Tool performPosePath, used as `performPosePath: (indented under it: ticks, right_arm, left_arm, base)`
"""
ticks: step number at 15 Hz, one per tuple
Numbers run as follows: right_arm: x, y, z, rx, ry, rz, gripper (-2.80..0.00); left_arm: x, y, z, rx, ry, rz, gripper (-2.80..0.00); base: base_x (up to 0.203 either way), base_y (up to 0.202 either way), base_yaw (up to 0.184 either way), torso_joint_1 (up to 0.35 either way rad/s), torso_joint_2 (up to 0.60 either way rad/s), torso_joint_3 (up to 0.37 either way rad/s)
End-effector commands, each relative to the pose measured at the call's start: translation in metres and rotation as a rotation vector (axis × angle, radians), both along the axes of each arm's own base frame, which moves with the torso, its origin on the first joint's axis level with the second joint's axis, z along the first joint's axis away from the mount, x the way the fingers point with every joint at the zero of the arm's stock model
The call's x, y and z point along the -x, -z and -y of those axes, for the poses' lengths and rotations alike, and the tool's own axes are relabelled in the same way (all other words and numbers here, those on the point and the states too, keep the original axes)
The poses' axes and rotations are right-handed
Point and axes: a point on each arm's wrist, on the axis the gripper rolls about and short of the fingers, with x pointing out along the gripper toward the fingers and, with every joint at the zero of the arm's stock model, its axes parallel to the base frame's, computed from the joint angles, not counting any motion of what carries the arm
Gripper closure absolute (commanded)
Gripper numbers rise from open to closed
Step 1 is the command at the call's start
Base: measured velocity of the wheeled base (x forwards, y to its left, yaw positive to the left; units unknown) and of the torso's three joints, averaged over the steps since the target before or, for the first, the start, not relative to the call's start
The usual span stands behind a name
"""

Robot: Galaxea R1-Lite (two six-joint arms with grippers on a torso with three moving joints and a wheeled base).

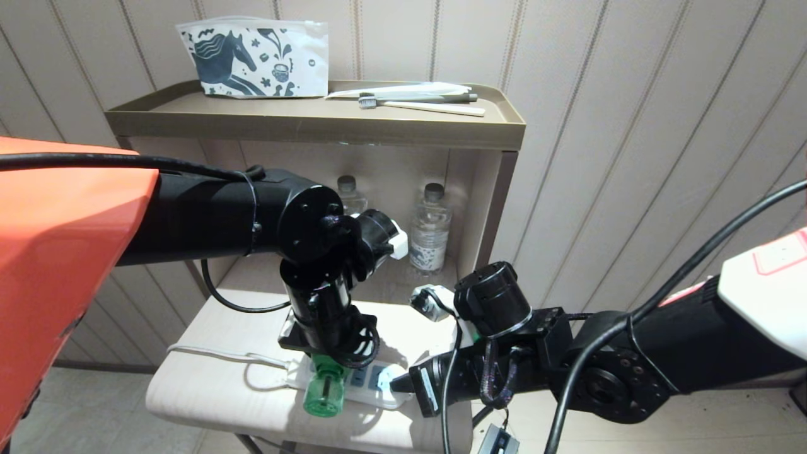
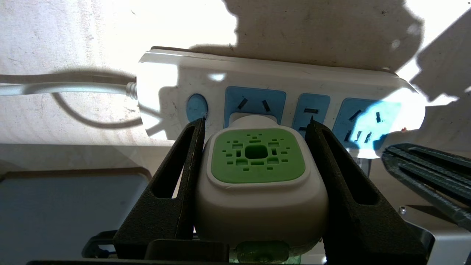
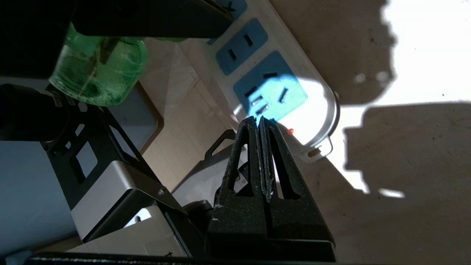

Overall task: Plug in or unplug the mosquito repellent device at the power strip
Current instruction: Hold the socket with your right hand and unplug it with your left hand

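Note:
The mosquito repellent device (image 2: 257,158) has a white body with a vented green face, and its translucent green bottle (image 1: 325,388) points toward me. My left gripper (image 2: 255,123) is shut on its two sides from above. The device's plug end sits against the first light-blue socket of the white power strip (image 2: 294,77), which lies on the lower shelf (image 1: 208,391). My right gripper (image 3: 258,119) is shut with nothing in it, its tips moving just off the strip's far end (image 3: 316,110) by a small red light. The bottle (image 3: 99,73) also shows in the right wrist view.
The strip's thin white cord (image 1: 214,354) loops off to the left across the shelf. Two clear water bottles (image 1: 430,227) stand at the back of the shelf. The top tray (image 1: 315,120) holds a printed pouch (image 1: 252,57) and a toothbrush (image 1: 422,106).

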Motion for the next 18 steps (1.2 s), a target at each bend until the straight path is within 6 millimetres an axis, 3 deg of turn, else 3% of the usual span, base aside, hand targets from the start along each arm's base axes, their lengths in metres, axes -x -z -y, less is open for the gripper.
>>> performPosePath:
  ticks: [1, 10, 18]
  right_arm:
    - [-0.002, 0.001, -0.004, -0.005, -0.006, 0.001, 0.0]
    - [-0.008, 0.023, -0.014, 0.032, -0.01, -0.037, 0.0]
    - [-0.012, 0.034, -0.013, 0.043, -0.001, -0.047, 0.0]
  left_arm:
    - [-0.001, 0.004, 0.001, -0.008, -0.003, -0.009, 0.0]
    - [-0.005, 0.007, 0.005, -0.009, -0.004, -0.008, 0.0]
    - [-0.005, -0.005, 0.004, 0.011, -0.005, 0.022, 0.0]
  base:
    - [0.0, 0.0, 0.0, 0.0, 0.0, 0.0]
    - [0.0, 0.0, 0.0, 0.0, 0.0, 0.0]
    - [0.0, 0.0, 0.0, 0.0, 0.0, 0.0]
